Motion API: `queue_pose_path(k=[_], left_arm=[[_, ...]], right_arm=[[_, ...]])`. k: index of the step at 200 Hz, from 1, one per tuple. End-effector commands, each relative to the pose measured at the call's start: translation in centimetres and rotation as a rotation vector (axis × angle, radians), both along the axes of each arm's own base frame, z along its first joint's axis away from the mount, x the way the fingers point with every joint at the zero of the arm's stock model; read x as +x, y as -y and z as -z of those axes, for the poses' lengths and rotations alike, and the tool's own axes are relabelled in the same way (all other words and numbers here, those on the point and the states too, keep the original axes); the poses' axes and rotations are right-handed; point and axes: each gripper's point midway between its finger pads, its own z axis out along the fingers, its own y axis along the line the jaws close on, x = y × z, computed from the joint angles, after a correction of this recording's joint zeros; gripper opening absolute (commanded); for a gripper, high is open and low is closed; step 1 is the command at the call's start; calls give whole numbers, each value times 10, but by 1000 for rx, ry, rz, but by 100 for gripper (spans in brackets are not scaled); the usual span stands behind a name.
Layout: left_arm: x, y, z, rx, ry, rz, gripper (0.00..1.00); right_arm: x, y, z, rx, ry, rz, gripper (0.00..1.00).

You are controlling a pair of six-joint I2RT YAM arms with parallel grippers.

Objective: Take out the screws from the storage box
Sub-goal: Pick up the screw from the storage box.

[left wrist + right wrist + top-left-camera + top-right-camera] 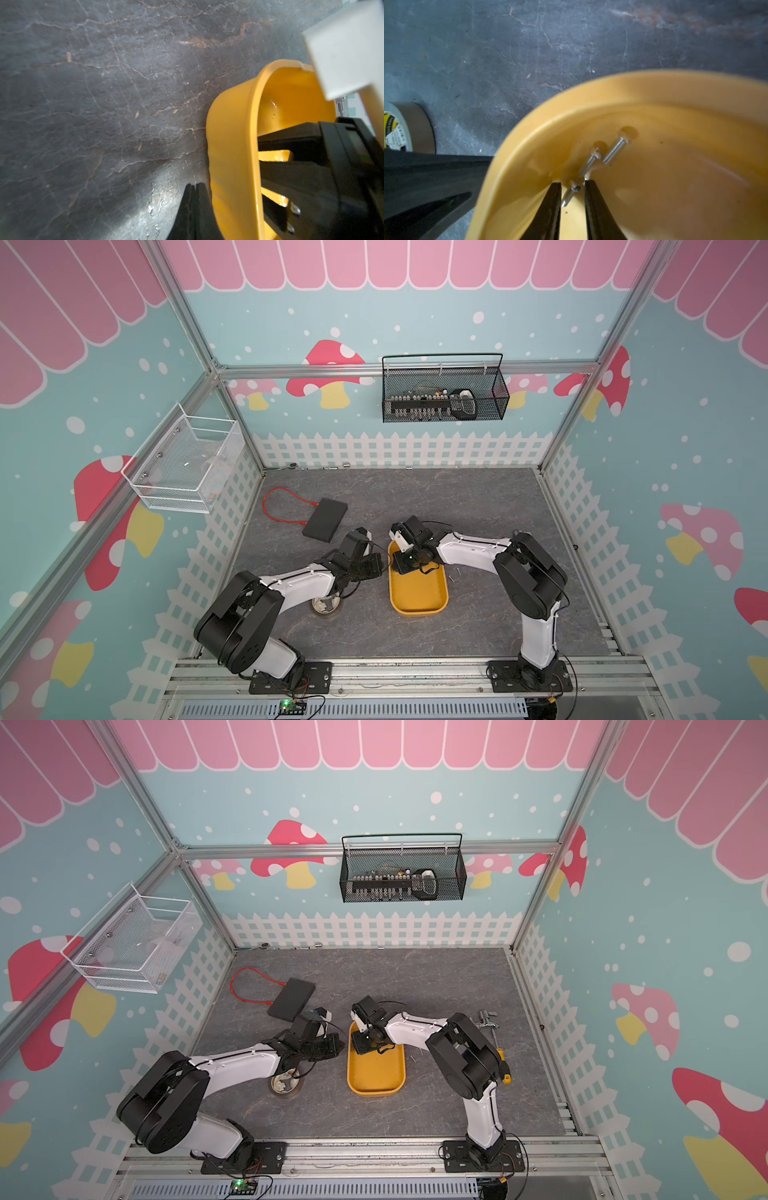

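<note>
The yellow box [419, 593] sits on the worktop [374, 497] between the two arms. The right jaws reach into its far end and stand apart, with one screw [571, 193] lying in the gap between them. Two more screws [616, 150] lie just beyond on the box floor. The left jaws are pressed together just outside the box wall. Two thin bits [457, 571] on the worktop beside the box may be screws too. A tape roll [409, 128] stands near.

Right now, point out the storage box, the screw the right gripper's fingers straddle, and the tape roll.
storage box [417, 593]: in a top view, on its bare floor.
straddled screw [570, 194]: right wrist view, on the middle of its shaft.
tape roll [417, 124]: right wrist view, on its brown outer side.
</note>
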Motion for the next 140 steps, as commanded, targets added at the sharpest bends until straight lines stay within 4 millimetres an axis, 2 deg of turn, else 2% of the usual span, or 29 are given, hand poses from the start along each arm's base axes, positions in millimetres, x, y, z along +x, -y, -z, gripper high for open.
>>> queue_pose_path(k=[1, 32, 77, 110, 140], left_arm=[[1, 1, 3, 9, 8, 13, 0], [-1, 2, 7, 12, -1, 21, 0], [1, 1, 3, 10, 12, 21, 0], [1, 2, 0, 6, 19, 22, 0], [1, 1, -2, 2, 22, 21, 0]], right_arm=[[-13, 20, 29, -142, -59, 2, 27], [-23, 35, 47, -256, -85, -13, 28], [-31, 49, 52, -319, -105, -18, 27], [-39, 70, 64, -418, -131, -28, 24], [-46, 76, 66, -427, -142, -29, 25]])
